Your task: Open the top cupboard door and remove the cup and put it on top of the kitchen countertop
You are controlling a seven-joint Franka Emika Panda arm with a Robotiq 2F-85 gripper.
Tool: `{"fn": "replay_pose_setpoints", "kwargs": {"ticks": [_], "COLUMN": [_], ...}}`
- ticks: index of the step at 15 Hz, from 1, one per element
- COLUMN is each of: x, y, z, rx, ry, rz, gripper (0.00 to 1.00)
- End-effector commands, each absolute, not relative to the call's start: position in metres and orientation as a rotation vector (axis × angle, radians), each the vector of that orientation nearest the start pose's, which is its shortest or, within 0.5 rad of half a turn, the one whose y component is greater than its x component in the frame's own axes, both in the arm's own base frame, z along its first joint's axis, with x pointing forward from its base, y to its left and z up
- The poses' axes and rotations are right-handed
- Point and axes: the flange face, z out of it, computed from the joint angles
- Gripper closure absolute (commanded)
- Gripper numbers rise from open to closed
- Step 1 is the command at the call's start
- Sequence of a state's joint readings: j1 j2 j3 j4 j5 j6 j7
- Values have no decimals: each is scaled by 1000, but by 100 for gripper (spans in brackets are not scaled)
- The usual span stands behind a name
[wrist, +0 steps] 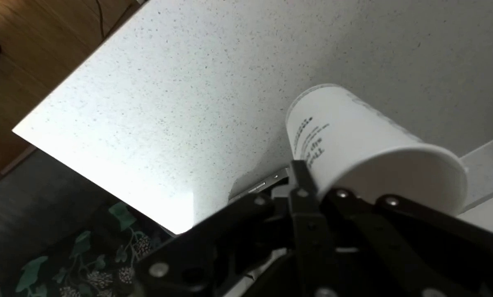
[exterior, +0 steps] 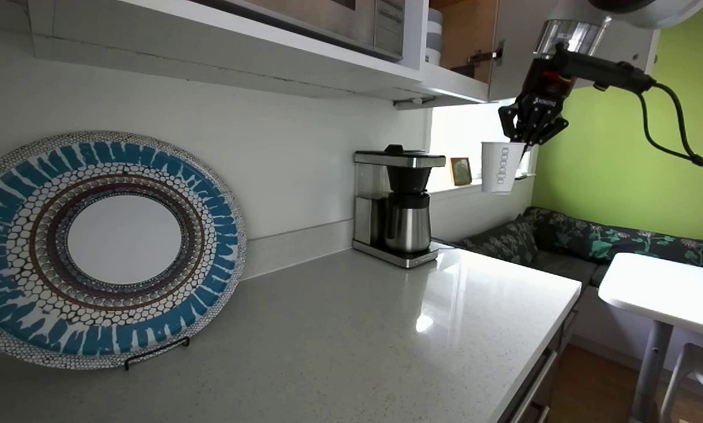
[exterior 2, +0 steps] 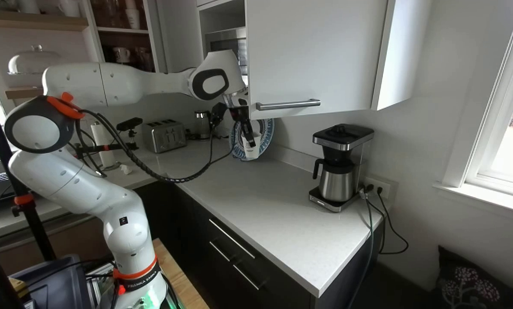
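Hand [exterior 2: 251,142] up high, gripping its prize, and everything rides on the landing! Below stretches the pale surface [exterior: 340,329], the goal, with the set-down not yet made; the first danger, surely, is letting go too high, because a drop could send the load toppling. Next up, the top cupboard door [exterior 2: 316,56], standing open, its edge seemingly near the hand, though the gap can't be read; a swing that way could clip it and jolt the hold. Then the coffee maker [exterior 2: 341,167] on the surface: in the wrist view, what looks like its base shows just beside the fingers [wrist: 300,173], so sideways drift on the descent might bring a bump. And now, the star of it all, the cup [exterior: 500,169]! It hangs over the surface, roughly upright, pinched by its wall at the rim, one finger apparently inside. Squeeze harder and that thin-looking wall may buckle; such a one-sided hold could let it tilt; and at release, the inner finger might snag the rim and tip it.
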State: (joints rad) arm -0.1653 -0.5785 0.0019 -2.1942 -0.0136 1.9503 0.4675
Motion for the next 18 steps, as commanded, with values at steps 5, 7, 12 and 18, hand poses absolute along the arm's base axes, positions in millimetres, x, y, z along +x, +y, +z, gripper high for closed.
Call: {"fn": "replay_pose_setpoints", "kwargs": {"ticks": [5,7,12,18], "x": [397,396,401,427], "y": [-62,-62,-65,-83], "z": [578,566,554,498], "rx": [-2917,-2922,-2948,-2960], "ry": [857,854,863,792], "rz": [-471,-454,-466,-519], "gripper": [97,97,99,99]}}
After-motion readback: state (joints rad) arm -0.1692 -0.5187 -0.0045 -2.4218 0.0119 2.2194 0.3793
